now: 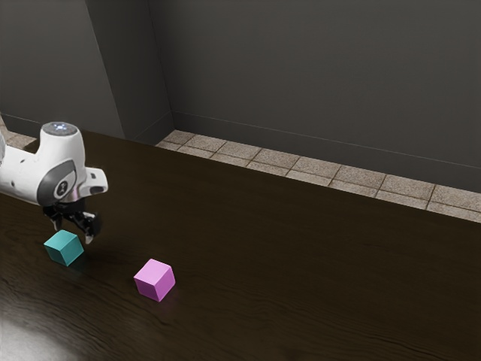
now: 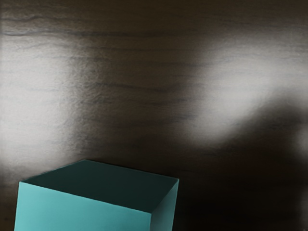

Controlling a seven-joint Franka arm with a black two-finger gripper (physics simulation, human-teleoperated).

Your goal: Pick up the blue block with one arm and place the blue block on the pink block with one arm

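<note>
Pick phase, grasp not yet made. Pink block (image 1: 154,279) sits on the table (image 1: 301,263), nearest the exterior camera. Blue block (image 1: 64,247) rests just beyond it toward the exterior view's left, the two apart. My gripper (image 1: 72,230) hangs close over the blue block, fingers spread, gripping nothing; whether a fingertip grazes it I cannot tell. Next, I judge: lower straight, straddle, close.

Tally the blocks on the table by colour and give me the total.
blue block: 1
pink block: 1
Total: 2
</note>
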